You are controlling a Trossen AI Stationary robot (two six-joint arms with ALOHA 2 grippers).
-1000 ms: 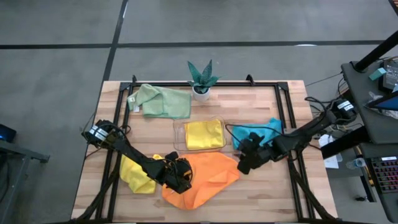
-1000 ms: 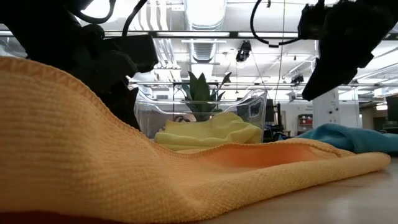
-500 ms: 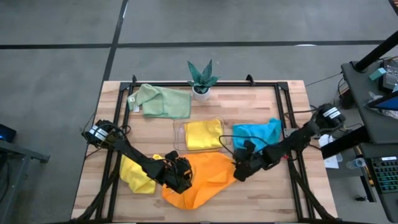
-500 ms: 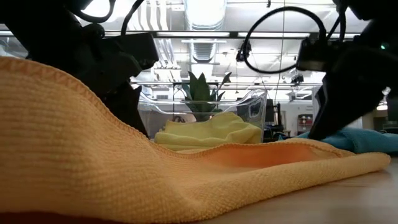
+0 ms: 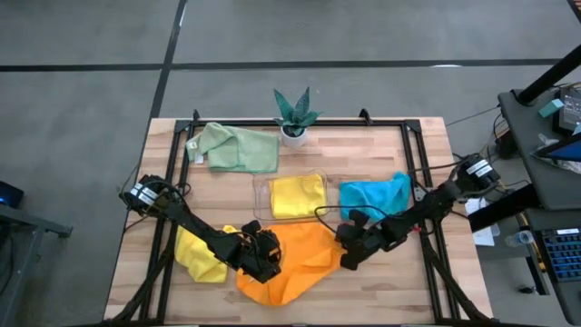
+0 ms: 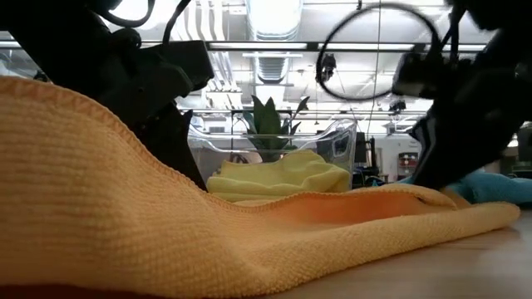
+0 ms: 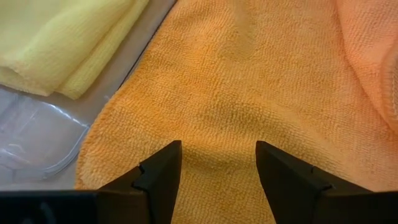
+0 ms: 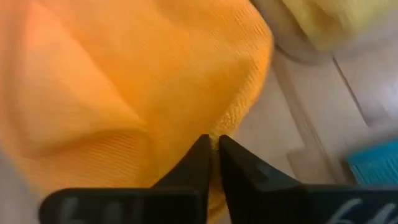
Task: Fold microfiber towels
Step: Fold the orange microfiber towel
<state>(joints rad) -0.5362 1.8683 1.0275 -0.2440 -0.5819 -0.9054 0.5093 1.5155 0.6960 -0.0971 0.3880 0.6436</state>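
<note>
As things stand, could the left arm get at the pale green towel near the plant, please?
Probably yes. The left claw hangs open over the orange towel, holding nothing. The pale green towel lies bare on the left arm's side of the table, and the clear tray sits beside that path, not across it.

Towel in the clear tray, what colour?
Yellow. The folded towel in the clear tray shows best in the high view.

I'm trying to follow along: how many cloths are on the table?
5: pale green cloth at the back left, yellow cloth in the clear tray, teal cloth right of it, orange cloth in front, second yellow cloth front left, partly under an arm.
</note>
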